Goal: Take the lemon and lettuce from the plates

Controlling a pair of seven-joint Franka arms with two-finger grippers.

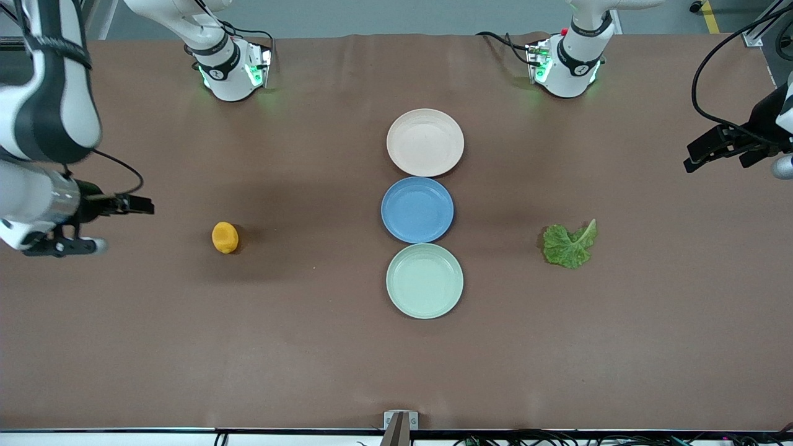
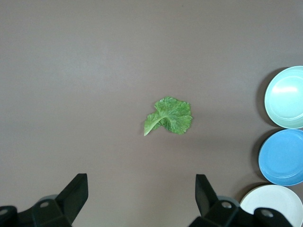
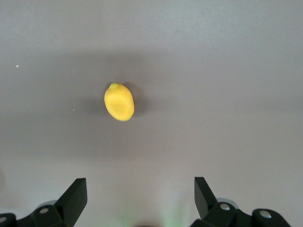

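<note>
We see the left hand (image 2: 137, 201) spread wide and empty, up over the counter (image 1: 310, 347) at its own end. The right hand (image 3: 139, 201) is likewise wide and empty over its end. The lettuce (image 1: 569, 244) and lemon (image 1: 225, 238) lie on the bare counter, well apart from the empty beige plate (image 1: 425, 142) and mint plate (image 1: 424, 280).

Lemon (image 1: 225, 238) lay on bare table toward right arm's end; lettuce (image 1: 569, 245) toward left arm's; three plates (image 1: 425, 142) between, empty.
</note>
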